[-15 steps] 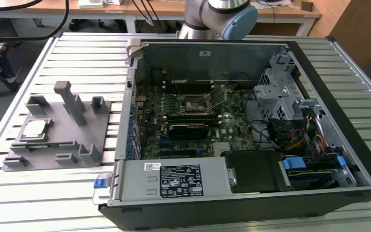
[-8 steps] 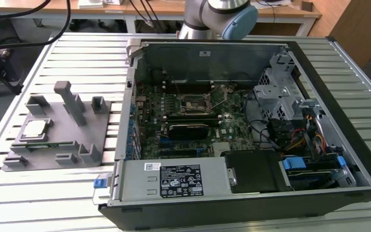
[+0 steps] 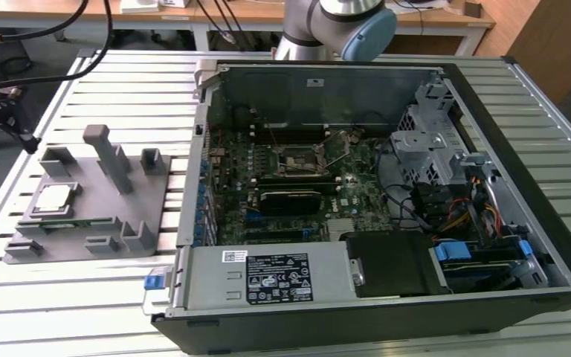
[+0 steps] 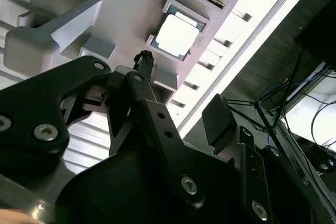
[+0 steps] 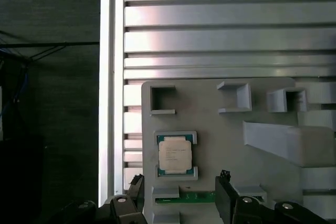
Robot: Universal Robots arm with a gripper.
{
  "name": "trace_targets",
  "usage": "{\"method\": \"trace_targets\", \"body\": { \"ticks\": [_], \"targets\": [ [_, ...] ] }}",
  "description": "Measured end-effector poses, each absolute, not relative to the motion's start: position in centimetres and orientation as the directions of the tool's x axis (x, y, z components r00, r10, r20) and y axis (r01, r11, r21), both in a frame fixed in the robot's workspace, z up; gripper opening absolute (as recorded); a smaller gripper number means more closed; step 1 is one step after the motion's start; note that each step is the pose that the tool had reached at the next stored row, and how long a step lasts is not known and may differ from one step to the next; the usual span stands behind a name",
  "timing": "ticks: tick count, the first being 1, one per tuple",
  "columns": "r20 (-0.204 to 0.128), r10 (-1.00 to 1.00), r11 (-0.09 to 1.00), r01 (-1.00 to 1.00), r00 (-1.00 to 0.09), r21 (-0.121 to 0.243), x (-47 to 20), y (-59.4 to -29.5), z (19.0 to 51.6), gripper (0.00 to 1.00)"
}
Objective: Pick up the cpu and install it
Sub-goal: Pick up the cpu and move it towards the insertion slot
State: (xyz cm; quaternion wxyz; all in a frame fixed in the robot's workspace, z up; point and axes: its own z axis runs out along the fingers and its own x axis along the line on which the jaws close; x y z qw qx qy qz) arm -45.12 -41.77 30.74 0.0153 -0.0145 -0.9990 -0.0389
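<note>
- Hovering above the grey tray (image 5: 220, 145), my pincer (image 5: 181, 178) is released: its two black fingers (image 5: 223, 200) stand wide apart with nothing between them.
- In both wrist views the cpu (image 5: 175, 154) (image 4: 177, 35) lies flat in its square nest on the tray, silvery top up, clear of my fingers.
- In the first wrist view the cpu sits in line with the gap between my fingers, just past their tips.
- A green circuit strip (image 5: 184, 198) lies in the tray just beside the cpu.
- In the exterior view the tray rests on the slatted metal table (image 3: 117, 82) at that view's left, the cpu near the tray's left edge.
- The open computer case (image 3: 315, 93) lies just beside the tray, toward the exterior view's right, its green board (image 3: 365, 186) exposed and a square socket (image 3: 296, 158) near the board's middle.
</note>
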Motion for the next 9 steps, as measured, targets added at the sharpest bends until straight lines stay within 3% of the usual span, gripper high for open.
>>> {"method": "trace_targets", "body": {
  "ticks": [9],
  "targets": [
    [0.035,-0.001,0.998,0.002,-0.999,0.068,-45.1,-41.9,29.4,0.65]
  ]
}}
